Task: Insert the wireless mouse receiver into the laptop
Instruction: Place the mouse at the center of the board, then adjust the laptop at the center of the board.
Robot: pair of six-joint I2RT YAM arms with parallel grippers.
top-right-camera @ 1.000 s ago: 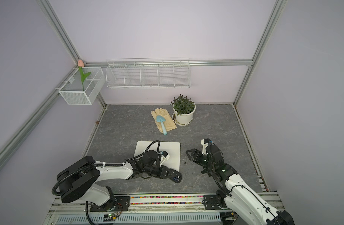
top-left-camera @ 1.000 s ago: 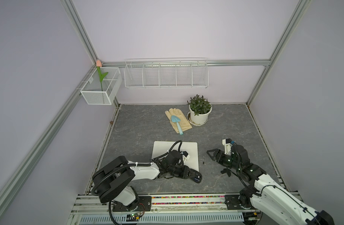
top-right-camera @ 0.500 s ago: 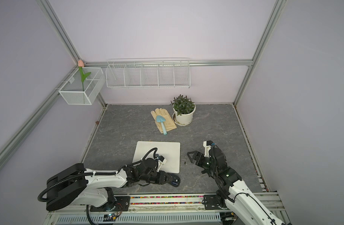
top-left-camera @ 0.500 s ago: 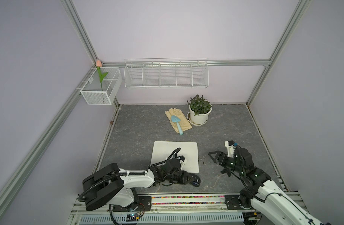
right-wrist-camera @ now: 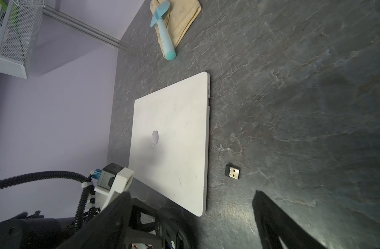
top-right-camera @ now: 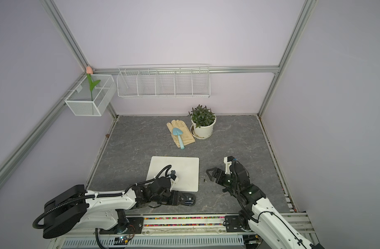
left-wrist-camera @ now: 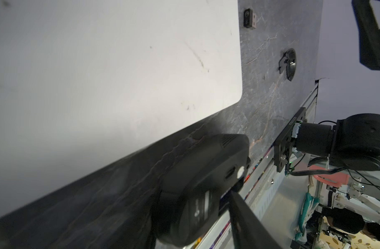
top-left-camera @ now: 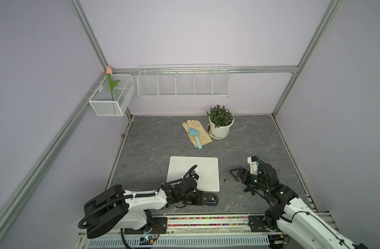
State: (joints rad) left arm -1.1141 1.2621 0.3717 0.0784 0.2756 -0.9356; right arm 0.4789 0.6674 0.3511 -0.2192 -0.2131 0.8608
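USB receiver [right-wrist-camera: 232, 171] lies loose beside the laptop [right-wrist-camera: 169, 138] — insertion remains. My right gripper [top-left-camera: 232, 175] gapes empty near it; my left gripper [top-left-camera: 200, 198], at the wireless mouse [left-wrist-camera: 202, 183], I can't read.

White laptop [top-left-camera: 206, 170] on a grey marbled table [top-left-camera: 154, 142].
I see a black mouse [top-left-camera: 210, 199] at its five o'clock, a black receiver [right-wrist-camera: 232, 171] at three.
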